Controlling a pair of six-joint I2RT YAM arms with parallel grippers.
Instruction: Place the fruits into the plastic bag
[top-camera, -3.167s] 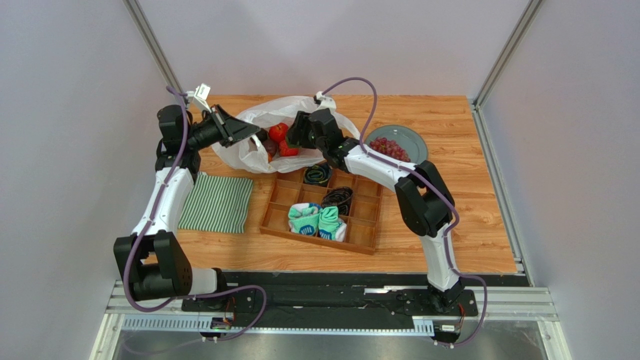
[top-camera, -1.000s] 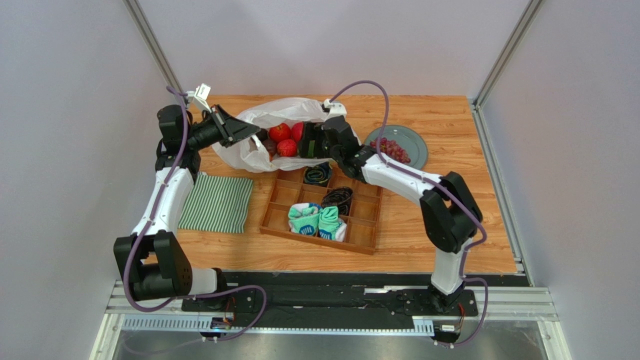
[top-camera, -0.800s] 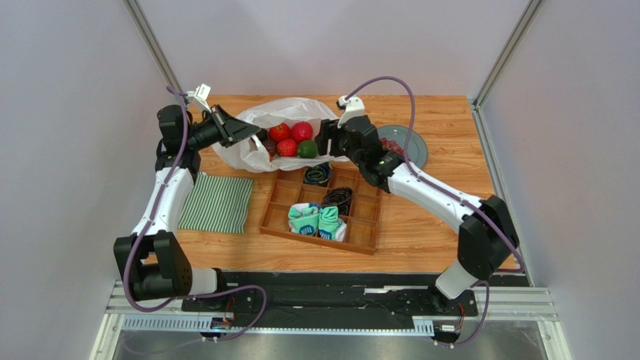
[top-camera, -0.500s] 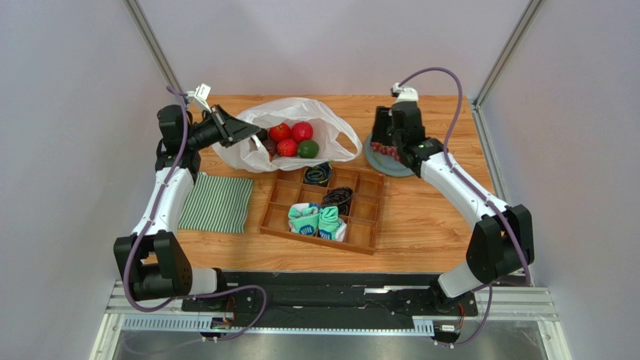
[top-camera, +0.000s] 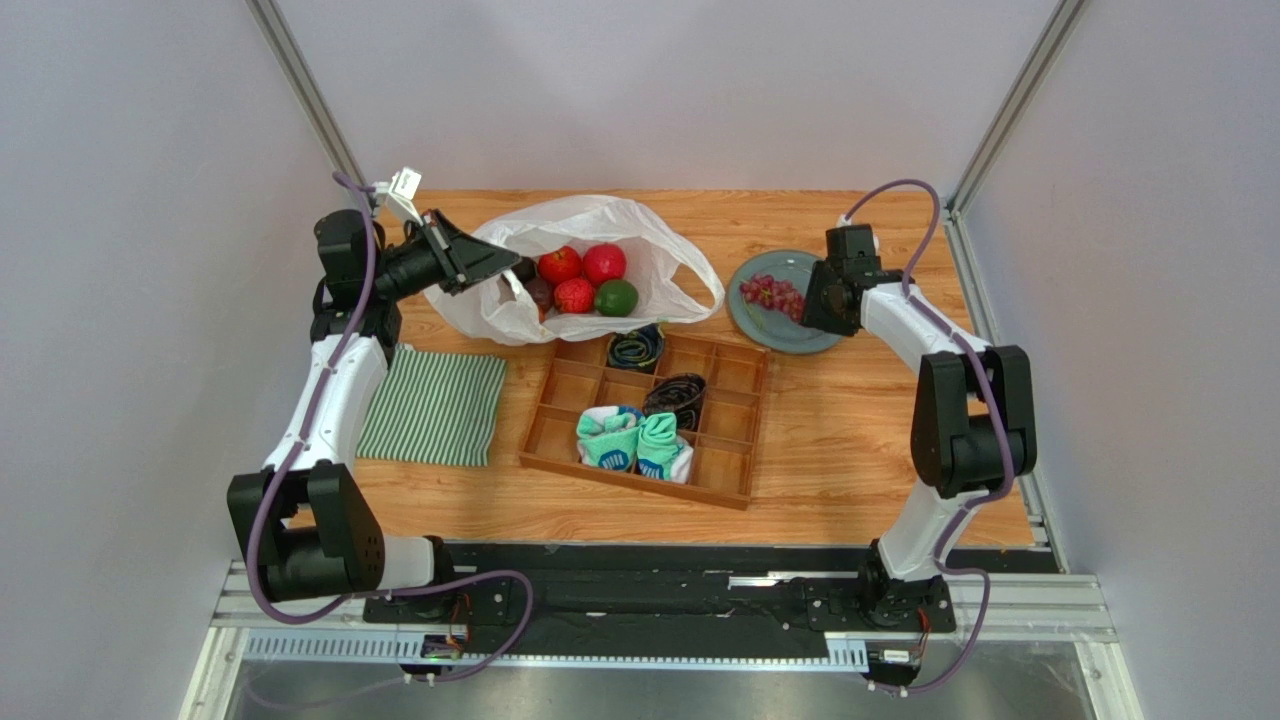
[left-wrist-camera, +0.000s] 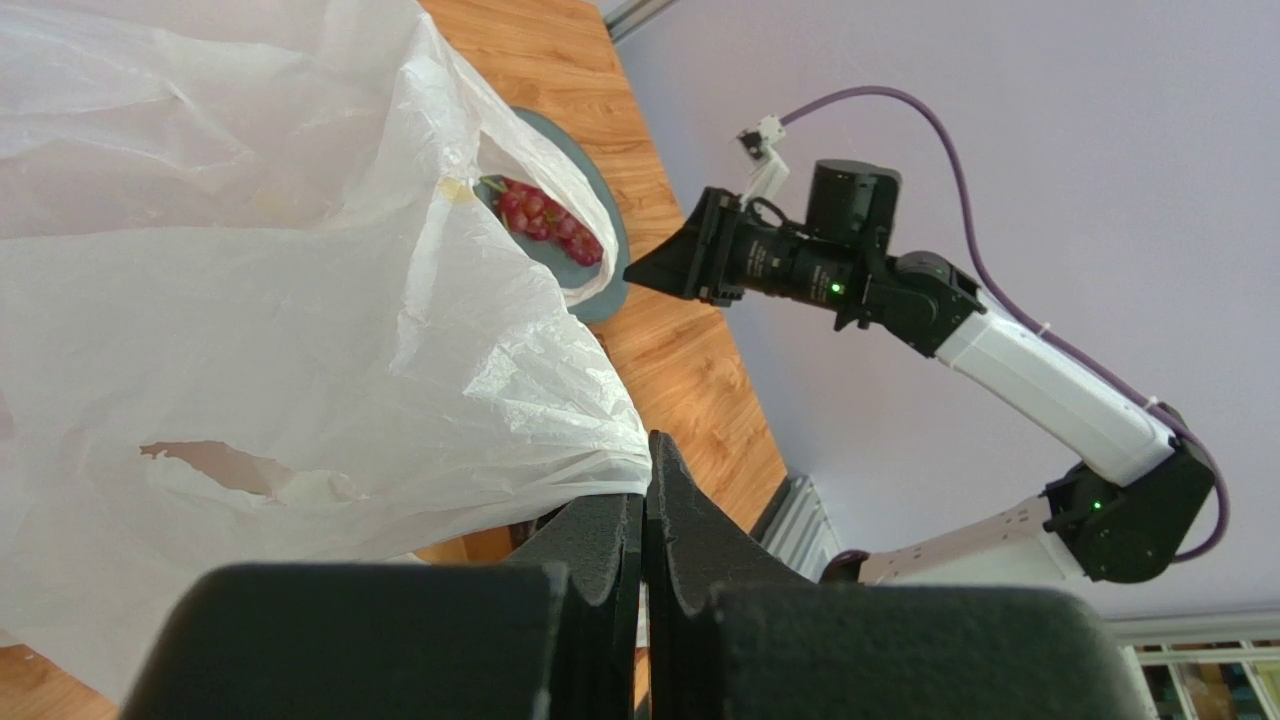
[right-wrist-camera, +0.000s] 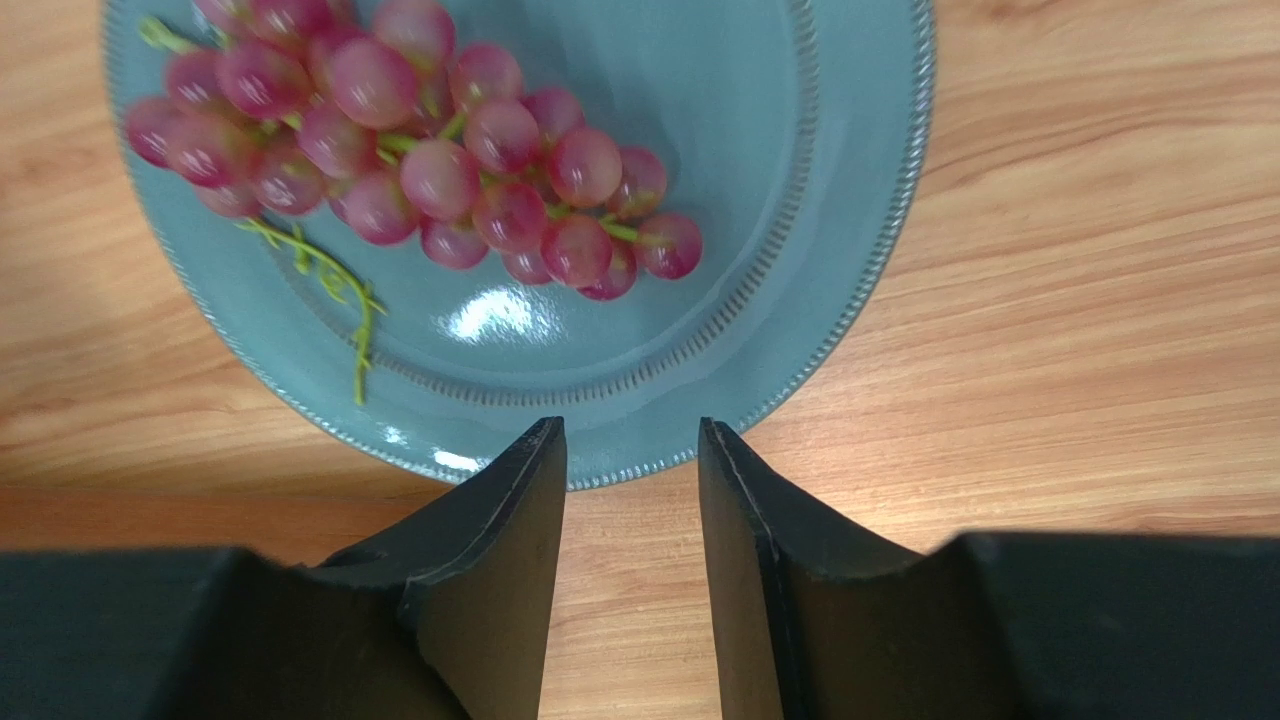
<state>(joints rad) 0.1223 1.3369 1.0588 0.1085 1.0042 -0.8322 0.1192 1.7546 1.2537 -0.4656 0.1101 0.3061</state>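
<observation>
1. My left end effector (left-wrist-camera: 646, 503) is pressed together on a fold of the plastic bag (top-camera: 489, 312). It pinches the thin white film at the bag's left side and holds the mouth lifted and open toward the right
2. Inside the bag lie three red apples (top-camera: 604, 261) in a cluster, with a green fruit (top-camera: 613, 297) just beside them at the near right. Something dark sits at the left of the cluster, close to my pinching fingers, and I cannot tell what it is
3. One loop handle (top-camera: 694, 285) of the bag lies spread on the counter (top-camera: 857, 435), reaching toward the plate (right-wrist-camera: 721, 195)
4. The grapes (right-wrist-camera: 436, 165) are outside the bag. The purple-red bunch lies on the grey-blue plate, which stands on the counter to the right of the bag
5. My right end effector (right-wrist-camera: 631, 435) is spread, with nothing between its fingers. The tips sit at the plate's rim on the side away from the bag, and the grapes lie beyond them, apart from both fingers
6. The wooden tray (top-camera: 736, 477), nearer than the bag, is split into compartments. Two teal socks (top-camera: 631, 440) fill near ones side by side, and black rolls (top-camera: 676, 398) sit in compartments farther back
7. A striped cloth (top-camera: 436, 405) lies folded flat on the counter, left of the tray
</observation>
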